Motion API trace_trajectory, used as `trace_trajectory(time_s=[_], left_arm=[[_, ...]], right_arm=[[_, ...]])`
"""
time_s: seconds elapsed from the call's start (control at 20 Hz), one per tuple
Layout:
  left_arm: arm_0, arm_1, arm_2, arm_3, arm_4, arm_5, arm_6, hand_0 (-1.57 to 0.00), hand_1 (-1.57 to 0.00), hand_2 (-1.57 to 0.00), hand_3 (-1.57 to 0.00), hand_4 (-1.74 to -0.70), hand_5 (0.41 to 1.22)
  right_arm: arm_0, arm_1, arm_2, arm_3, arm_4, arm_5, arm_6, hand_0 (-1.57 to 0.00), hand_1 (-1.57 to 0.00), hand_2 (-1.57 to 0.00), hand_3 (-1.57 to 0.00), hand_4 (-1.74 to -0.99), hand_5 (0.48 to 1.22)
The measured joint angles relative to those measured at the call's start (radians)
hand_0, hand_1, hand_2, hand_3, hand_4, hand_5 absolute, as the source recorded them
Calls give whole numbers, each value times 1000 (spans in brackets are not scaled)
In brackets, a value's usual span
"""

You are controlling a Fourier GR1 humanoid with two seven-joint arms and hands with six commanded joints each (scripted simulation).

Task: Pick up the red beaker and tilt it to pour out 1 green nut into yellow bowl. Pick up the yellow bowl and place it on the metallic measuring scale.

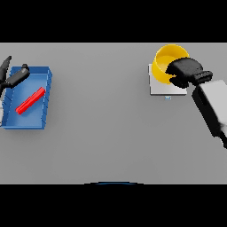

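The yellow bowl (165,60) sits over the metallic measuring scale (157,88) at the far right of the table. My right hand (185,71) is on the bowl's right rim with its fingers curled round it. The inside of the bowl is partly hidden by the hand, and no green nut shows. The red beaker (30,100) lies on its side, slanted, inside a blue tray (46,95) at the far left. My left hand (14,77) hovers over the tray's upper left corner, fingers spread and holding nothing.
A small blue display (167,97) marks the scale's near edge. My right forearm (213,108) runs from the lower right up to the bowl. A broad stretch of grey table separates the tray from the scale.
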State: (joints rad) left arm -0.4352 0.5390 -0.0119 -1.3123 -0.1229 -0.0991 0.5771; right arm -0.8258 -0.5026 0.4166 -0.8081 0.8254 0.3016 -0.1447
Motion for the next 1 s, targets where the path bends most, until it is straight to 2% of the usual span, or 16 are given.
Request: trace_trajectory(time_s=[0.05,0.15,0.3,0.35,0.4,0.45,0.5,0.55,0.6,0.75,0.8,0.85,1.0], left_arm=[[-5,-6,-4,-1,-1,2,2,1,1,1,1,-858,809],[7,3,4,-1,3,-1,4,1,1,1,1,-851,802],[-5,12,9,22,9,-19,-3,1,1,1,1,-845,788],[-8,5,5,17,8,-15,-7,1,1,1,1,-844,783],[-4,6,5,18,10,-20,-15,1,1,1,1,-842,780],[-4,8,6,12,12,-19,-4,1,1,1,1,-838,779],[-16,18,13,23,12,-26,6,1,1,1,1,-836,775],[-18,11,9,30,10,-24,1,1,1,1,1,-837,773],[-8,7,3,20,14,-28,-7,1,1,1,1,-836,774],[-1,4,6,6,16,-19,2,1,1,1,1,-839,764],[-3,5,11,13,18,-18,-8,1,1,1,1,-840,764],[-3,5,13,11,22,-20,-5,1,1,1,1,-837,760],[-2,9,7,7,18,-27,2,1,1,1,1,-834,750]], right_arm=[[-4,14,-1,26,3,-9,11,-1571,-1571,-1386,-1374,-1741,1221],[2,17,-1,53,4,-28,-11,-1571,-1571,-1380,-1392,-1741,1221],[-18,28,-1,89,8,-25,-2,-1571,-1571,-1382,-1417,-1741,1221],[-20,24,0,90,7,-26,-18,-1571,-1571,-1374,-1448,-1741,1221],[-24,25,-2,107,7,-30,-27,-1571,-1571,-1404,-1376,-1741,1221],[-23,23,-4,98,4,-25,-16,-1565,-1496,-1437,-1249,-1741,1221],[-19,27,-1,89,1,-15,-16,-1558,-1428,-1343,-1110,-1682,1221],[-11,22,-2,87,-1,-13,-27,-1471,-1285,-1178,-959,-1632,1145],[-14,24,-4,87,-2,-11,-13,-1335,-1125,-1007,-816,-1592,1074],[-5,37,-28,92,-31,12,19,-757,-673,-579,-476,-1513,923],[-7,32,-32,84,-40,29,11,-605,-556,-470,-391,-1496,890],[-10,33,-37,84,-46,45,28,-484,-459,-376,-318,-1485,863],[-12,32,-34,84,-45,51,23,-247,-243,-192,-164,-1448,824]])
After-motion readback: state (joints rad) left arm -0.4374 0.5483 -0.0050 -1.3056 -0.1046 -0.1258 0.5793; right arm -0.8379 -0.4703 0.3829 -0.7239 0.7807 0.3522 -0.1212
